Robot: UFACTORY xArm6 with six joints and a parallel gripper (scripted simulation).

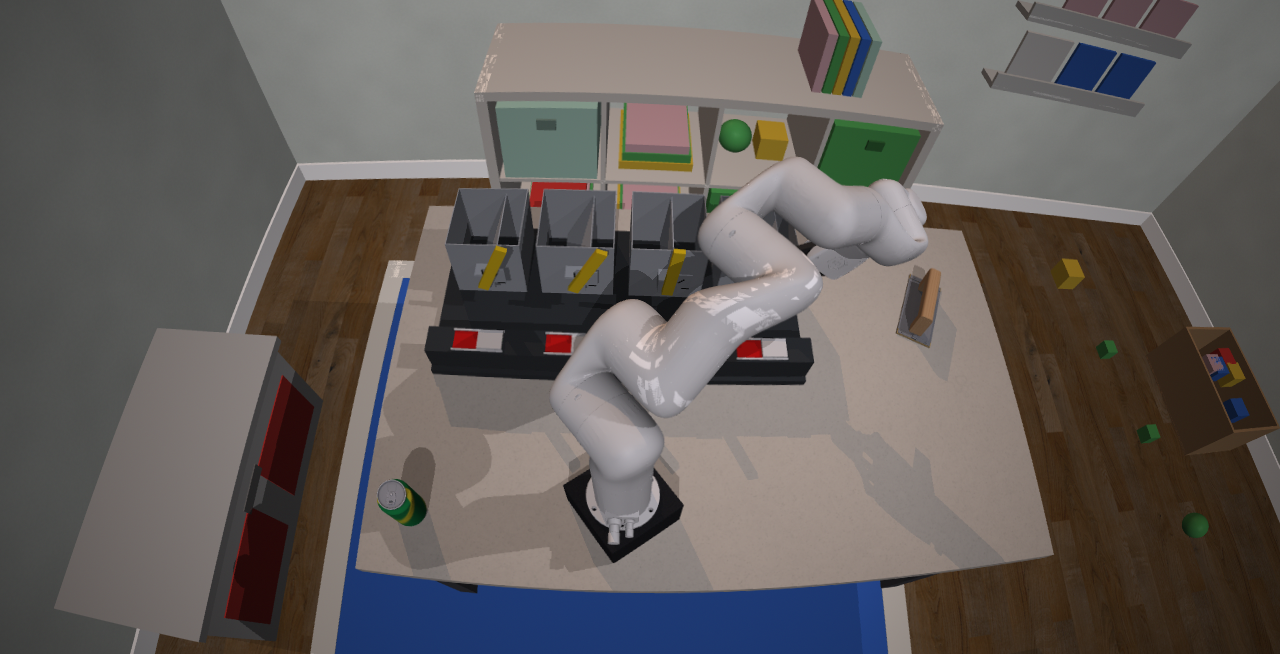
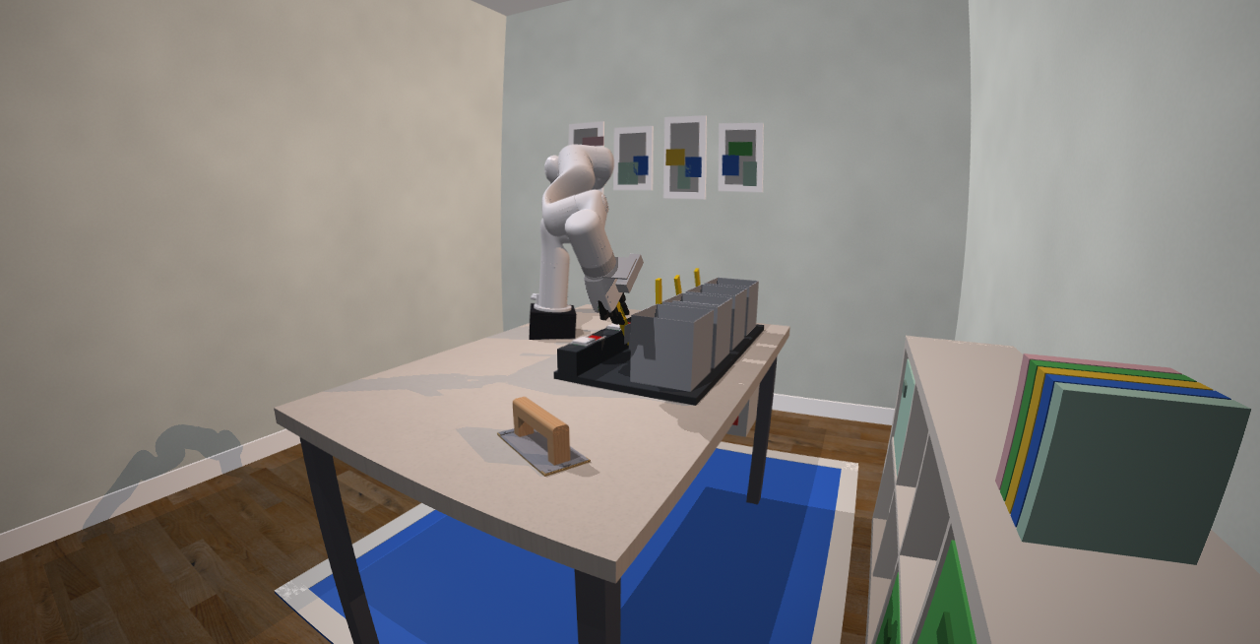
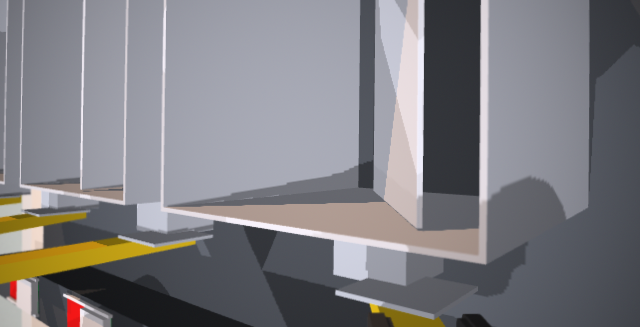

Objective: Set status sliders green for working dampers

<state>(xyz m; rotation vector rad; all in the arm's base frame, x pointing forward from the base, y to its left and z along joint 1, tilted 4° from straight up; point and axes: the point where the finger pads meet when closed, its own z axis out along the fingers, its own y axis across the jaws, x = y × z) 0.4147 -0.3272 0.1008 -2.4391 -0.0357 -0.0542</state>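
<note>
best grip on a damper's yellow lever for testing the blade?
Pinch the yellow lever across its two long flat faces, near the free end away from the shaft, coming from above on the slider side. It is a thin straight bar standing clear before the damper box; the gripper is shut on the fourth damper's lever.
</note>
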